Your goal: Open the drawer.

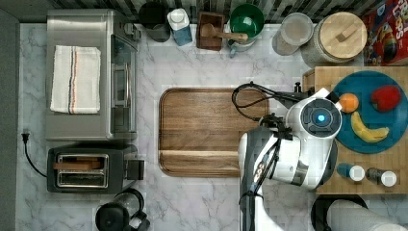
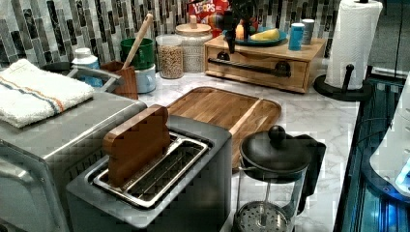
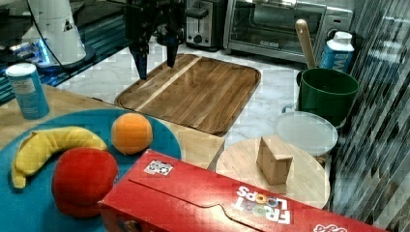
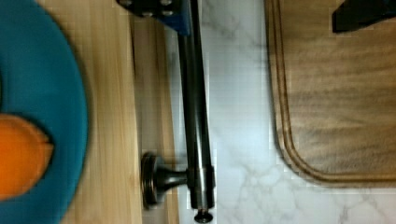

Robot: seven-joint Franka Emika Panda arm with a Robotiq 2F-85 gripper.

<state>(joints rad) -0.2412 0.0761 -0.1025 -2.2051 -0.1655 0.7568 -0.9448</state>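
Observation:
The drawer (image 2: 261, 72) is a light bamboo front with a long black bar handle (image 2: 249, 66), set in a low box under a blue plate (image 2: 263, 41). It looks shut in the left view. My gripper (image 3: 155, 60) hangs open above the handle's end, over the gap between the drawer and the cutting board (image 3: 193, 89). In the wrist view the handle (image 4: 196, 116) runs just under one blue-padded finger (image 4: 180, 21), and the other finger (image 4: 359, 14) is over the board. Nothing is between the fingers. The arm covers the drawer front in the top view.
The plate (image 1: 380, 130) holds a banana, an orange and a red fruit. Two shakers (image 1: 356, 172) stand on the box. A paper towel roll (image 2: 350, 43) is beside the box, with jars (image 1: 337, 36) and a cereal box (image 3: 232, 203) behind. Toaster oven (image 1: 82, 72), toaster (image 1: 82, 168) and French press (image 2: 270, 179) are across the board.

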